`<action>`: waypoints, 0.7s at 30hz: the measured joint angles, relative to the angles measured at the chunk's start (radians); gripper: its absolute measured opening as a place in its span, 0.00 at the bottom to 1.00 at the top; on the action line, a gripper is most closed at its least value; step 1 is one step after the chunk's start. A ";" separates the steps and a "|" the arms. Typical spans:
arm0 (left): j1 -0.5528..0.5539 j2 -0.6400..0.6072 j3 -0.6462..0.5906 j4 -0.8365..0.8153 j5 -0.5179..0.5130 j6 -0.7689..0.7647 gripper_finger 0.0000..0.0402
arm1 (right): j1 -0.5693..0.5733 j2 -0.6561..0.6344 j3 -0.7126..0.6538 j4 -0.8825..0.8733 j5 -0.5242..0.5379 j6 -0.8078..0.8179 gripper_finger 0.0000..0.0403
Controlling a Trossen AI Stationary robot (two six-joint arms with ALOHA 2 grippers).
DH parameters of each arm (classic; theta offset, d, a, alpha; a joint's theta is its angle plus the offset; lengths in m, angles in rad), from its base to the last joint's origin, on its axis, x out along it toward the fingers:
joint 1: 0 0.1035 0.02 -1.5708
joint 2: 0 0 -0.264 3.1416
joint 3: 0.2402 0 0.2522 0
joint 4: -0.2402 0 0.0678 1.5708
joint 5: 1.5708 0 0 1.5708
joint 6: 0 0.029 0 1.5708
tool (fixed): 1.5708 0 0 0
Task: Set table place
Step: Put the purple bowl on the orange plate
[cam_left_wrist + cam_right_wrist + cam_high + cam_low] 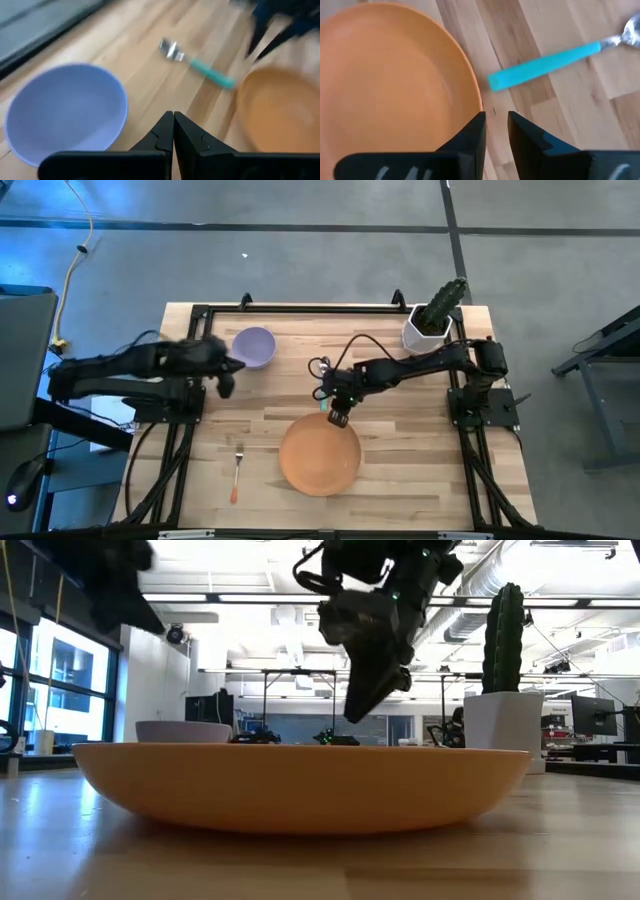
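Observation:
The orange plate [320,458] lies at the table's near middle. The teal-handled spoon [545,62] lies on the wood just beyond the plate's far rim, and shows in the left wrist view [197,64] too. The lavender bowl [254,346] stands at the far left. The orange-handled fork [237,475] lies left of the plate. My right gripper [338,418] hangs above the plate's far rim [472,95], fingers a narrow gap apart, holding nothing. In the low view my right gripper [362,705] is clear of the plate [300,780]. My left gripper [227,383] is shut and empty beside the bowl [65,117].
A white pot with a cactus [432,320] stands at the far right corner. The black frame [300,308] edges the table. Bare wood lies right of the plate and between the fork and the bowl.

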 joint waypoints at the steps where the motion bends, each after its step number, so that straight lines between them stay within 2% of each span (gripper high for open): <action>1: 0.000 0.072 0.021 -0.014 0.002 0.015 0.00 | 0.000 0.000 0.013 -0.010 -0.001 -0.007 0.18; 6: 0.000 0.399 0.152 -0.085 0.055 0.157 0.05 | -0.004 -0.006 0.096 -0.126 0.000 -0.060 0.18; 9: 0.000 0.560 0.247 -0.159 0.072 0.226 0.14 | -0.005 -0.033 0.142 -0.204 0.026 -0.090 0.18; 11: -0.001 0.642 0.307 -0.190 0.040 0.261 0.21 | -0.005 -0.058 0.163 -0.250 0.053 -0.108 0.18; 16: 0.004 0.768 0.394 -0.262 -0.078 0.273 0.41 | -0.005 -0.154 0.174 -0.328 0.124 -0.109 0.18; 21: 0.068 0.785 0.401 -0.268 -0.087 0.110 0.53 | 0.005 -0.275 0.174 -0.406 0.204 -0.067 0.18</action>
